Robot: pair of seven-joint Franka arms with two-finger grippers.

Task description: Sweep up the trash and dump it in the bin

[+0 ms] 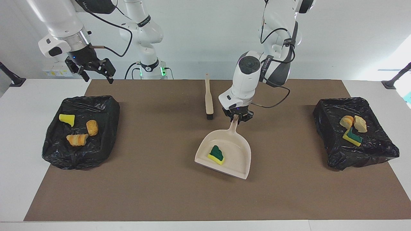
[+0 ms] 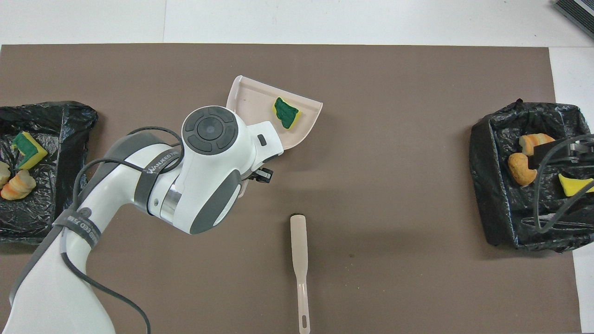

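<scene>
Left end effector (image 1: 238, 118) clamps the dustpan (image 1: 236, 150) handle mid-desk with one sponge (image 1: 216, 155) aboard, the carry underway, and next comes a level swing to a bin (image 1: 354, 141) and a tip, while right end effector (image 1: 93, 73) waits open.
</scene>
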